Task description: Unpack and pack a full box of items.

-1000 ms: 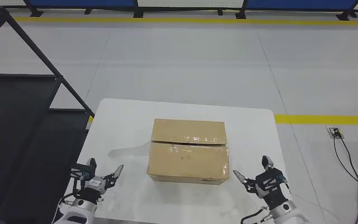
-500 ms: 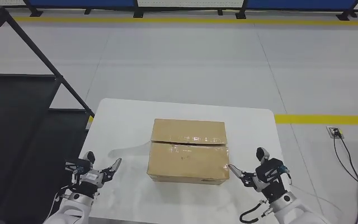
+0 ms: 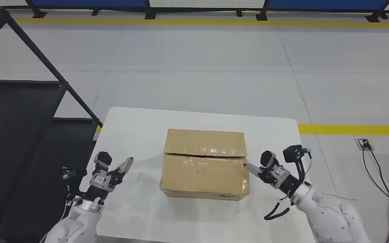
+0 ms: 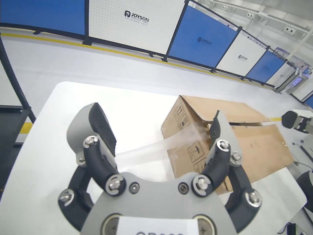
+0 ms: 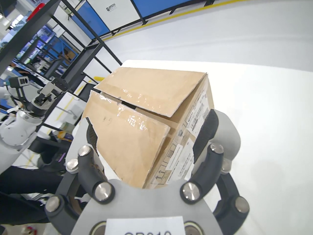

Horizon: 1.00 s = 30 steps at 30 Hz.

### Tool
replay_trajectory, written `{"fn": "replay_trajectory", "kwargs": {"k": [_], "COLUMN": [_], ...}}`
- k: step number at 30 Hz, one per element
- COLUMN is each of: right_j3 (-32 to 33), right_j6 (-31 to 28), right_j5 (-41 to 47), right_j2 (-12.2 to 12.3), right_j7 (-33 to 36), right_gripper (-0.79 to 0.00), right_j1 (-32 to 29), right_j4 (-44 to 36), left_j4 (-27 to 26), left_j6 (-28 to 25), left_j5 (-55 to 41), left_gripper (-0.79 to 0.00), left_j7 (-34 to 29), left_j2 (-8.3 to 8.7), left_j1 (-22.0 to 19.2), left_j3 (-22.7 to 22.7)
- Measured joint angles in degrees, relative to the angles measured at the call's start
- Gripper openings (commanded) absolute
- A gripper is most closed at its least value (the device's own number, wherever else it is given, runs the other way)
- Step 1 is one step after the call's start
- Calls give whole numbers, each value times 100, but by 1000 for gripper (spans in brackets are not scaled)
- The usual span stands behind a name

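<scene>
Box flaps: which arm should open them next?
Probably right: the right claw, open, sits close at the box's end by the flap seam; the left claw, also open, is apart from it.

Box (image 3: 205, 172): brown cardboard, was matt, its flap edges rough and torn
Tape (image 5: 132, 121) on the top flaps: clear plastic film, was glossy and wrinkled
Labels (image 5: 195, 118) on one end face: white printed paper, looked flat in finish
Table (image 3: 140, 133): white top, was smooth with a faint sheen
Left gripper (image 4: 156, 111) and right gripper (image 5: 150, 117): light grey fingers, looked smooth and satin; pads (image 4: 102, 125) were black, ribbed, matt, rubber-like; screws (image 4: 115, 184) were bright polished metal
</scene>
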Motion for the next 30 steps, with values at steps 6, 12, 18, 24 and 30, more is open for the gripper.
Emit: {"fn": "replay_trajectory", "kwargs": {"k": [6,12,18,24,30], "right_j3": [-129,-334,-313,-229,-301], "right_j6": [-258,-479,-901,-1450,-1235], "right_j5": [1115,2029,3126,4596,5013], "right_j2": [40,56,104,235,578], "right_j7": [1046,1668,2284,3524,3577], "right_gripper": [0,0,0,0,0], "right_j1": [529,922,1111,1030,567], "right_j4": [680,1214,1439,1219,121], "left_j4": [6,33,40,-73,-222], "left_j6": [-151,-192,-225,-408,-745], "left_j5": [-310,-377,-387,-453,-276], "left_gripper": [0,0,0,0,0], "left_j7": [-92,-156,-195,-312,-466], "left_j2": [-2,-6,-14,-18,-1], "left_j1": [18,-7,-30,-31,-42], "left_j3": [-45,-37,41,146,238]}}
